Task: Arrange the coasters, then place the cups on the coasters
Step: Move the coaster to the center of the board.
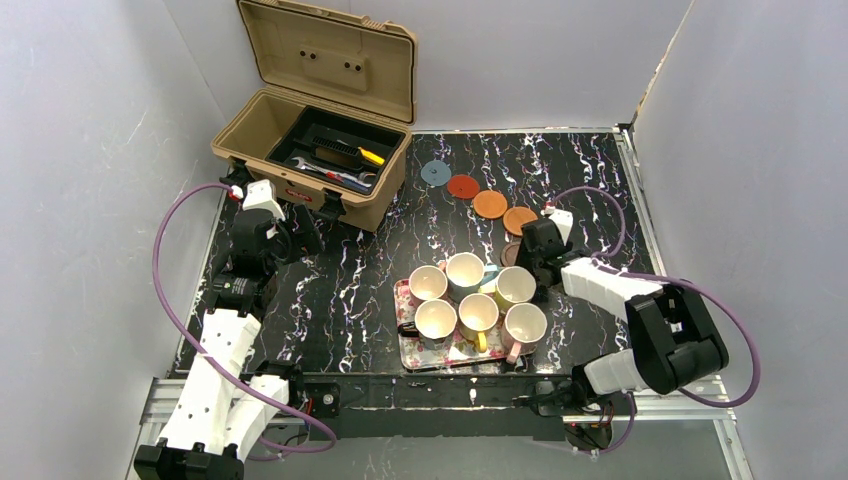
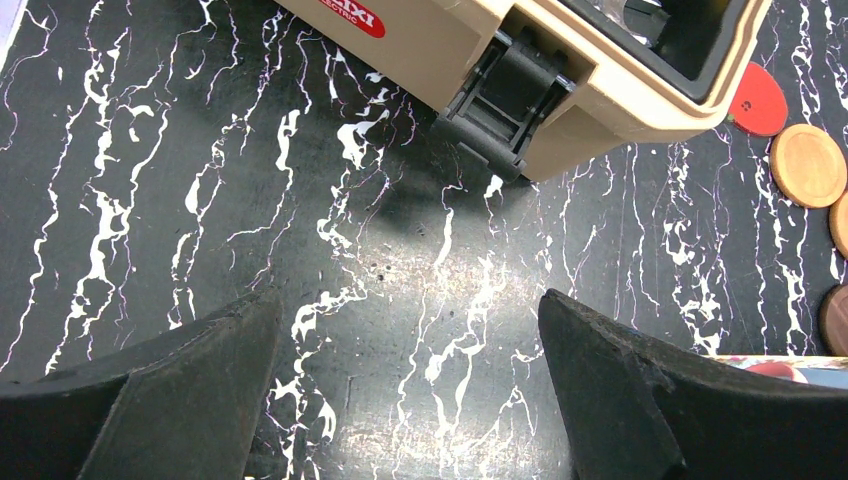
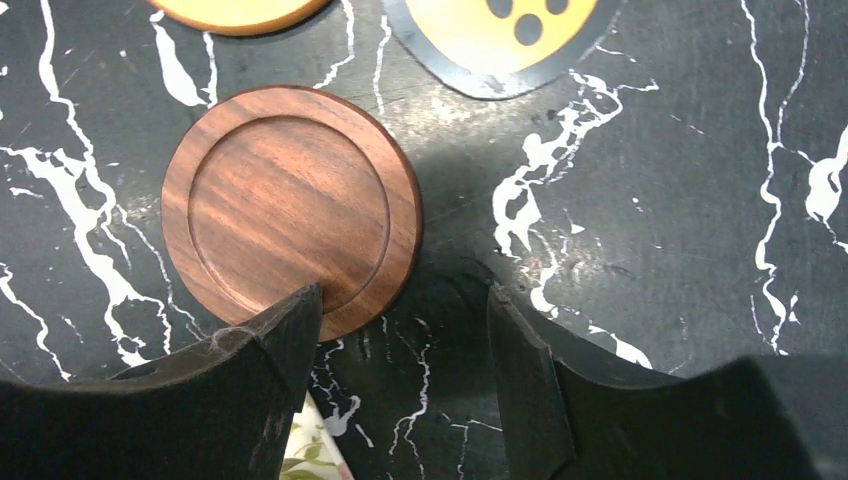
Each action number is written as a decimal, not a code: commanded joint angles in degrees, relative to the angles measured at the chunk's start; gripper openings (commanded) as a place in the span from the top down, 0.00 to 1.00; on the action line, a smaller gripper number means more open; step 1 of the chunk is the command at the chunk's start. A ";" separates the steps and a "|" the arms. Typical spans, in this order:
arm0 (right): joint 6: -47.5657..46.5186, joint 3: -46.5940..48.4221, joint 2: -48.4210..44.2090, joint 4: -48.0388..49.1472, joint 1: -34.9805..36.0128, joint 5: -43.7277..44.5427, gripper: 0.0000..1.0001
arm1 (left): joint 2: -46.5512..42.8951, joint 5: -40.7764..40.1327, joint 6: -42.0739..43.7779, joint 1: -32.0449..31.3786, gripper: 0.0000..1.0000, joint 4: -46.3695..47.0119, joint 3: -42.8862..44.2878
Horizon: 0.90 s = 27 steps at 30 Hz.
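Six mugs [image 1: 478, 312] sit on floral tray [image 1: 415, 352], table's near edge. Dark wooden coaster [image 3: 290, 210] off tray's far right corner: we judge it thin, stiff, light, best pinched across rim. Right gripper [image 3: 402, 300] half-open, empty; left gripper [image 2: 408, 300] wide, empty.

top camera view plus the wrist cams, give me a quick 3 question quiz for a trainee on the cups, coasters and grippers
1. How many cups show in the top view?
2. Which coaster lies right by the right gripper? A) blue-grey B) red C) dark brown coaster
3. True or false: the left gripper is open over bare table, holding nothing.
Key: 1. six. 2. C. 3. true.
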 commanded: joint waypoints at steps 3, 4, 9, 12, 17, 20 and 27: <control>0.26 -3.11 -1.79 -8.75 -5.22 -3.06 0.31 | -1.03 0.46 0.03 -0.08 0.02 -0.88 -0.27; 0.32 -3.32 -2.22 -9.01 -6.04 -3.42 0.31 | -1.02 0.53 0.03 -0.06 0.02 -0.86 -0.27; 0.44 -4.02 -4.49 -10.39 -10.39 -4.73 0.31 | -0.94 1.06 -0.14 -0.06 0.02 -0.82 -0.28; 0.51 -4.08 -5.18 -11.45 -12.52 -4.83 0.31 | -0.78 1.49 -0.31 -0.05 0.02 -0.77 -0.35; 0.34 -4.44 -5.49 -11.99 -16.21 -6.44 0.31 | -0.13 1.71 -0.45 -0.09 0.02 -0.69 -0.35; 0.22 -4.77 -6.04 -12.14 -18.32 -7.31 0.30 | 0.21 1.71 -0.47 -0.08 0.02 -0.79 -0.35; 1.30 -5.14 -8.70 -13.33 -21.19 -5.65 0.29 | 0.12 1.53 -0.43 -0.03 0.02 -0.87 -0.35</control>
